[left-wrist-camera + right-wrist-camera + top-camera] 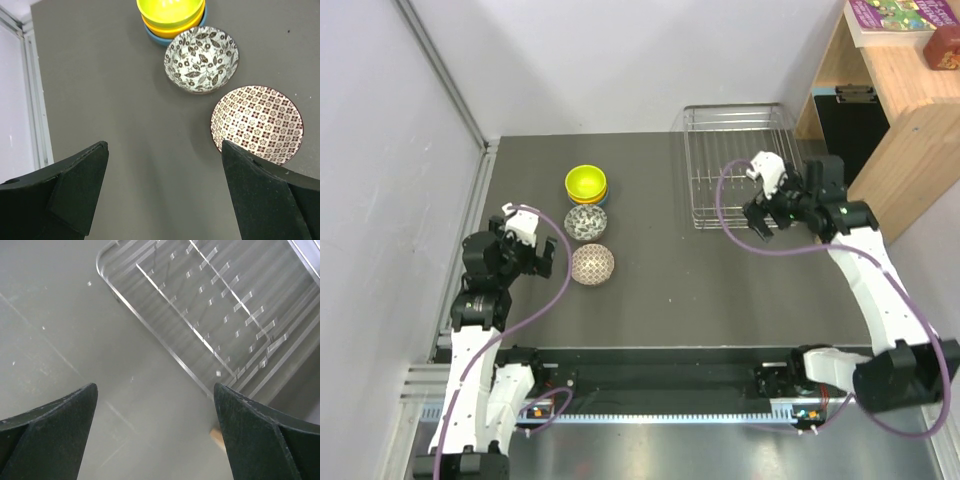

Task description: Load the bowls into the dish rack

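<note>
At the left of the table a lime-yellow bowl (586, 181) (171, 9) sits stacked on an orange bowl (175, 28) and a blue bowl (156, 38). In front of the stack stand a white bowl with a brownish-grey pattern (586, 221) (201, 59) and, nearer still, a white bowl with a pinkish-red pattern (592, 264) (256, 122). My left gripper (532, 261) (165, 148) hangs open and empty just left of the red-patterned bowl. The wire dish rack (738, 165) (165, 344) holds nothing at the back right. My right gripper (775, 220) (155, 388) is open and empty over the rack's near right corner.
A wooden shelf (905, 95) with books (890, 15) stands right of the rack, with a black panel (848, 125) at its side. An aluminium rail (483, 190) borders the table's left edge. Purple cables (730, 215) loop off both wrists.
</note>
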### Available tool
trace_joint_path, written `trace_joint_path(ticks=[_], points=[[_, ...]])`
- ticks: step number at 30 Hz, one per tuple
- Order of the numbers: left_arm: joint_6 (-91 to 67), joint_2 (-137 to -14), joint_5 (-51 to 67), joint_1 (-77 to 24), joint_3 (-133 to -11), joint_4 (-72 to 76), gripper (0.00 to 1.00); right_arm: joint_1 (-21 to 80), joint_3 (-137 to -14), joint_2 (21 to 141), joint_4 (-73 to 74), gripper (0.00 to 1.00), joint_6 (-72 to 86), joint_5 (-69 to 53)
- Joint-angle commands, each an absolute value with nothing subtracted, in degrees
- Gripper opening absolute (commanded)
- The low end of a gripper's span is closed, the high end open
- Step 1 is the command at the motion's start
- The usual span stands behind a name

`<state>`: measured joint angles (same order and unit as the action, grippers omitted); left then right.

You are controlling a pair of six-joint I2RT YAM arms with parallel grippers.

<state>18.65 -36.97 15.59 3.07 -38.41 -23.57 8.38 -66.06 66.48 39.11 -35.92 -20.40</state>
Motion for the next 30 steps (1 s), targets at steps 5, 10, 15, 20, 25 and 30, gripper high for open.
trace_joint_path(ticks=[5, 10, 15, 20, 25, 30], points=[[17.84, -39.11, 13.37, 3.34, -37.00, -20.13, 0.99, 15.45, -80.85, 82.60, 39.56, 0.88, -37.10, -28.57], [16.26, -40.78, 4.85, 3.43, -37.00, -18.46, 0.99, 22.84, -85.24, 93.23, 37.26, 0.83, -34.55, -21.90], [15.38, -42.97, 1.41, 3.43, -36.91, -17.40, 0.99, 27.42, -89.82, 103.52, 36.04, 0.79, -30.43, -17.25], [15.03, -43.77, 1.49, 3.34, -37.18, -17.75, 0.99, 28.04, -93.16, 108.45, 33.32, 0.73, -28.30, -13.45], [15.03, -43.51, 1.76, 3.34, -37.00, -17.67, 0.99, 28.47, -93.87, 110.13, 33.40, 0.57, -28.04, -9.94], [15.12, -44.03, 1.50, 3.34, -36.91, -17.40, 0.99, 31.11, -92.55, 110.74, 34.37, 0.12, -29.18, -6.08]])
